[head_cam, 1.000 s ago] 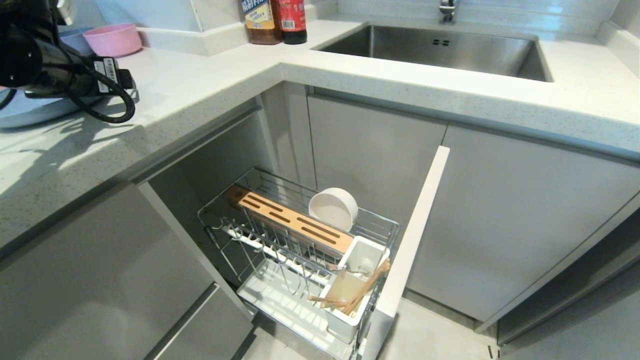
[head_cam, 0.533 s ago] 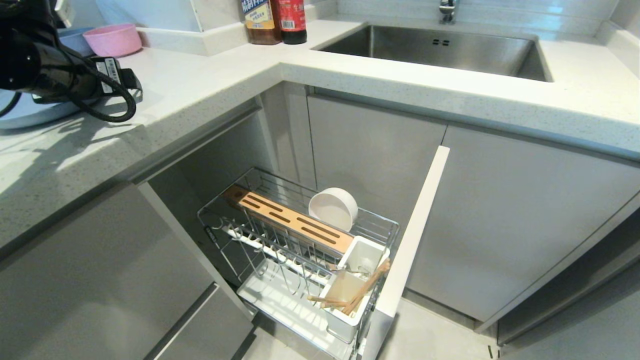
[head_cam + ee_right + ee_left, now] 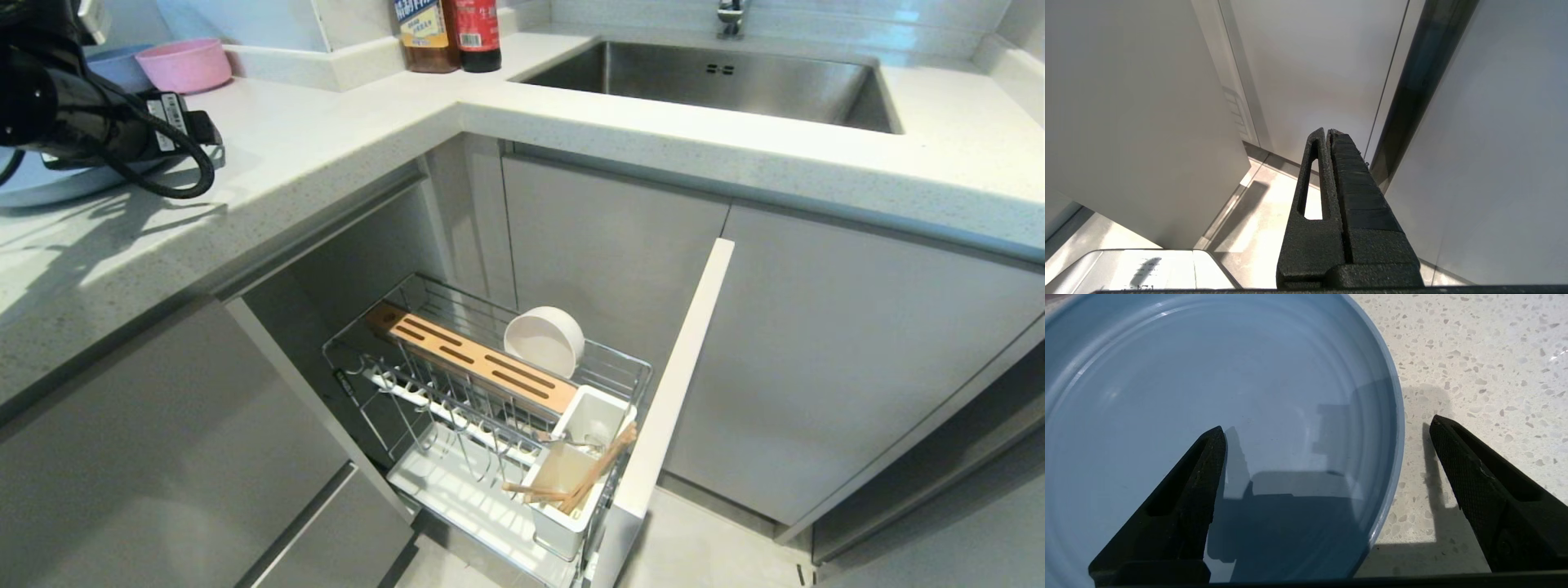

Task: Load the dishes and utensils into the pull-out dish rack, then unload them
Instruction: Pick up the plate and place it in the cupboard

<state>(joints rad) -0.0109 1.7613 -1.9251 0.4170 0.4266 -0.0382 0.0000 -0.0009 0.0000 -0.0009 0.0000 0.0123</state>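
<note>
The light-blue plate (image 3: 41, 186) (image 3: 1208, 384) lies flat on the counter at the far left. My left gripper (image 3: 1327, 422) hangs open just above its rim, one finger over the plate's inside and the other over bare counter. The pull-out dish rack (image 3: 678, 367) stands drawn out below. In it an off-white bowl (image 3: 544, 339) leans on edge. The wooden chopsticks (image 3: 592, 478) rest slanted in the white utensil holder (image 3: 563, 527). My right gripper (image 3: 1327, 130) is shut with nothing in it, parked low by the cabinet fronts.
A pink bowl (image 3: 184, 65) and a blue bowl (image 3: 118, 65) sit at the back of the left counter. Two bottles (image 3: 445, 33) stand by the steel sink (image 3: 710, 82). The rack's slotted wooden strip (image 3: 482, 367) runs along its middle.
My left wrist has shifted slightly to the left above the plate. The plate, the rack and its contents have not moved.
</note>
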